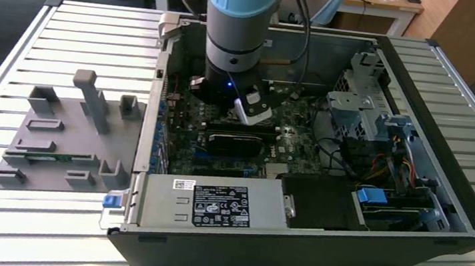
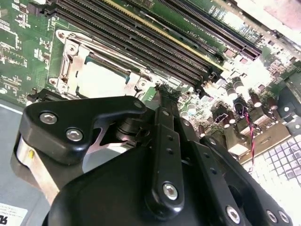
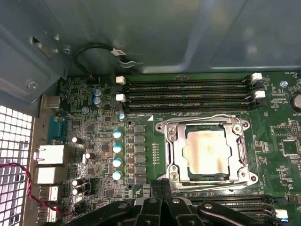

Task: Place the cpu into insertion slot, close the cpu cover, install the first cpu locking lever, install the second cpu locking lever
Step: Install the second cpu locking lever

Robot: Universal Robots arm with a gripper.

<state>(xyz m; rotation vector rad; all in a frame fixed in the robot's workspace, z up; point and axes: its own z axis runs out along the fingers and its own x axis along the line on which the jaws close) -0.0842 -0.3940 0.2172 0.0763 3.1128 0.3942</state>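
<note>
Item: open computer case (image 1: pixel 443 217) lying on a slatted metal table (image 1: pixel 62 26), the arm reaching down into it over the motherboard (image 3: pixel 282 136).

Cpu (image 3: pixel 207 151): seated flat in the socket, silvery top showing through the square window of the cpu cover (image 3: pixel 175 149). In the first wrist view the cover lies down over the chip, framing it on all sides. A thin wire locking lever (image 3: pixel 197 118) runs along the socket edge nearest the memory slots (image 3: pixel 188 94). The second wrist view shows the same chip (image 2: pixel 101 80) inside its cover (image 2: pixel 141 84).

Gripper (image 3: pixel 162 186): fingertips drawn together, holding nothing, the two black tips meeting just off a corner of the socket. The cpu lies beyond the tips, outside the jaws, near but apart.

Grey fixture tray (image 1: pixel 66 147): on the table beside the case, towards the exterior view's left.
</note>
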